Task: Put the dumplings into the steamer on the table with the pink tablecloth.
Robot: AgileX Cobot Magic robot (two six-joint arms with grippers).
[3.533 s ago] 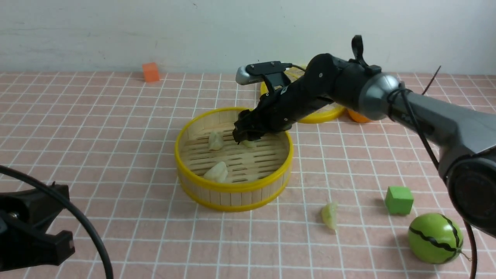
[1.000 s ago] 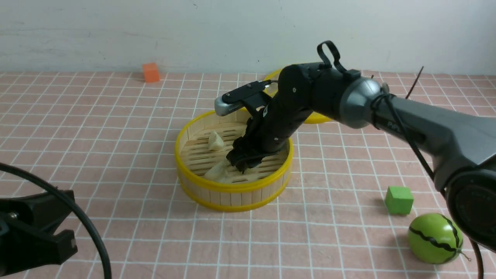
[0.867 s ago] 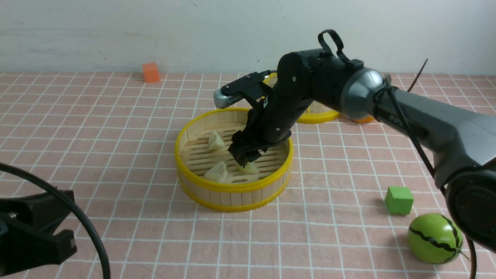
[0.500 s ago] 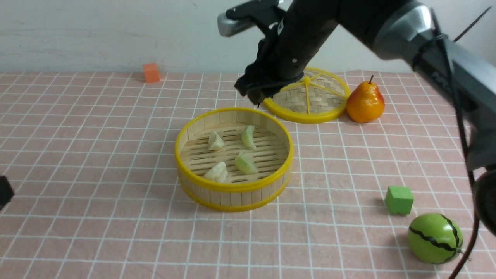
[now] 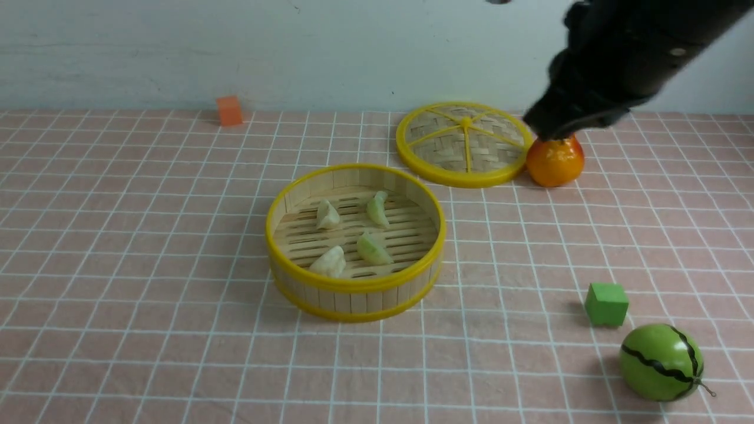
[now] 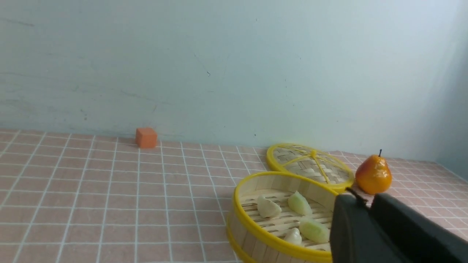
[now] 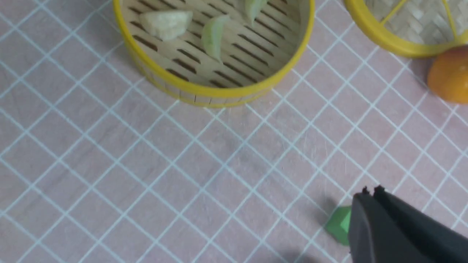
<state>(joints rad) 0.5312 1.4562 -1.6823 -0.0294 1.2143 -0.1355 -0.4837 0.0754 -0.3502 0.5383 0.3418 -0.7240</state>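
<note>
Black right claw pressed together, holding nothing, high above the pink tablecloth; left claw likewise together.

In the front view the right arm is blurred and cut off by the top and right edges, and it covers the upper part of the pear. In the right wrist view the steamer is cut by the top edge, so only two whole dumplings and part of a third show; the green cube is partly hidden behind the closed right fingers. In the left wrist view the left fingers hide part of the steamer's rim.
</note>
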